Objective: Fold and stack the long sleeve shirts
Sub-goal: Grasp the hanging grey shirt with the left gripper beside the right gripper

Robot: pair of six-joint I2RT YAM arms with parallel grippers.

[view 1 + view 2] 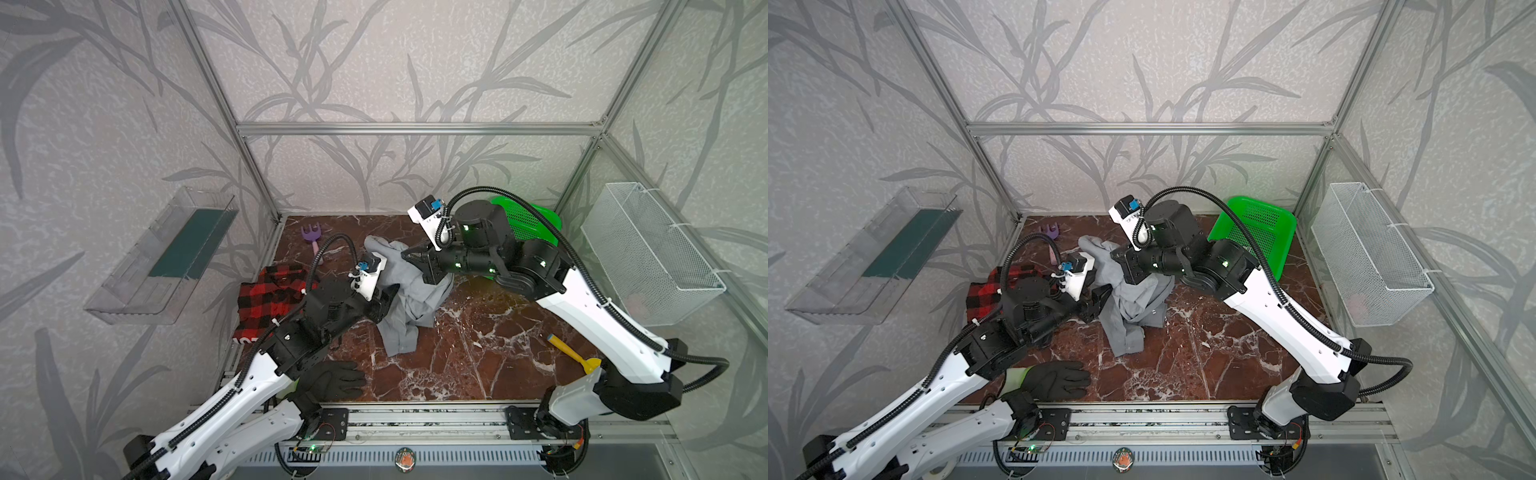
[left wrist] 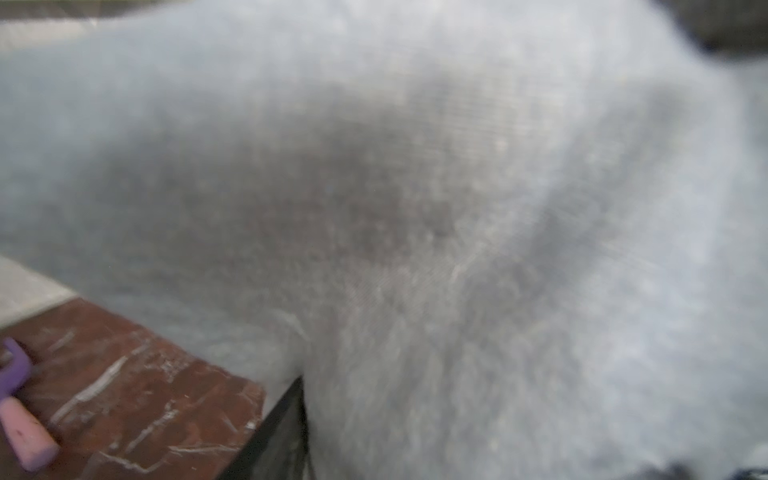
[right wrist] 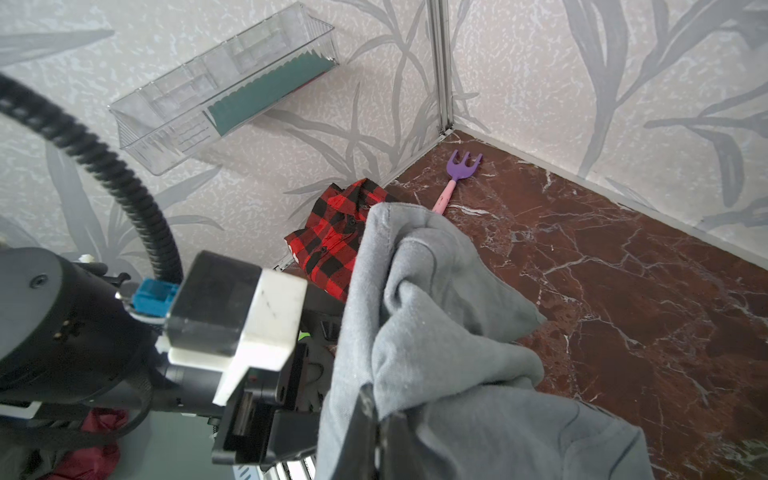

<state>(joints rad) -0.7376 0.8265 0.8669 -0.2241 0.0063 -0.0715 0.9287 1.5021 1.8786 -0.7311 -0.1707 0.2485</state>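
The grey long sleeve shirt (image 1: 415, 316) hangs bunched above the middle of the marble table, its lower end trailing on the surface. My right gripper (image 3: 376, 415) is shut on its upper fold and holds it up. My left gripper (image 1: 387, 304) is pressed into the shirt's left side. Grey cloth (image 2: 415, 208) fills the left wrist view, where only one dark finger (image 2: 282, 436) shows, so how the jaws stand is hidden. The red-and-black plaid shirt (image 1: 274, 299) lies folded at the table's left edge, partly under my left arm.
A black glove (image 1: 336, 378) lies near the front edge under my left arm. A purple toy rake (image 1: 309, 235) sits at the back left, a green basket (image 1: 1258, 232) at the back right, a yellow tool (image 1: 569, 351) at the front right. A clear bin (image 1: 166, 257) and a wire basket (image 1: 648, 253) hang on the side walls.
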